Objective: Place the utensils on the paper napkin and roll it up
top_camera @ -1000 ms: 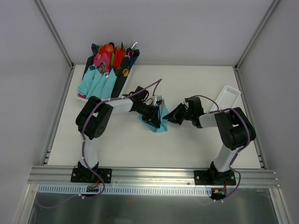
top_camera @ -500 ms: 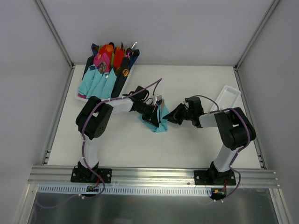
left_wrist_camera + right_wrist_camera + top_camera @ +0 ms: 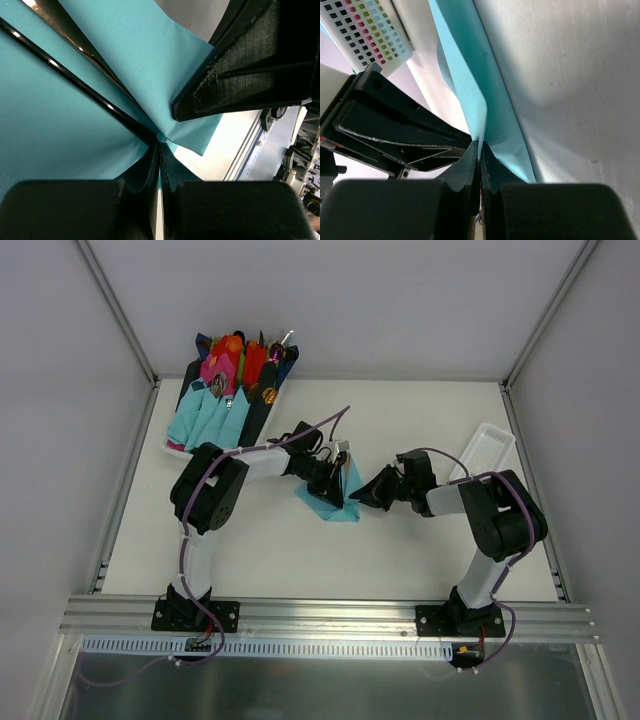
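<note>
The teal paper napkin (image 3: 333,502) lies folded mid-table between both arms. In the left wrist view my left gripper (image 3: 160,142) is shut on a fold of the paper napkin (image 3: 60,130). Two slim dark utensils (image 3: 80,84) run diagonally inside the fold, one with a brownish edge (image 3: 65,35). From the opposite side my right gripper (image 3: 479,145) is shut on the upright edge of the napkin (image 3: 465,75). Seen from above, the left gripper (image 3: 338,488) and right gripper (image 3: 358,498) nearly touch over the napkin, which hides the utensils there.
A tray (image 3: 172,447) at the back left holds several rolled napkins in teal, pink, red and navy with cutlery sticking out. A white perforated basket (image 3: 484,450) sits at the right edge of the table (image 3: 400,550). Metal frame posts border the table.
My left gripper has closed on the napkin's fold and shifted slightly farther back. The right gripper stays pinched on the napkin's edge, almost still.
</note>
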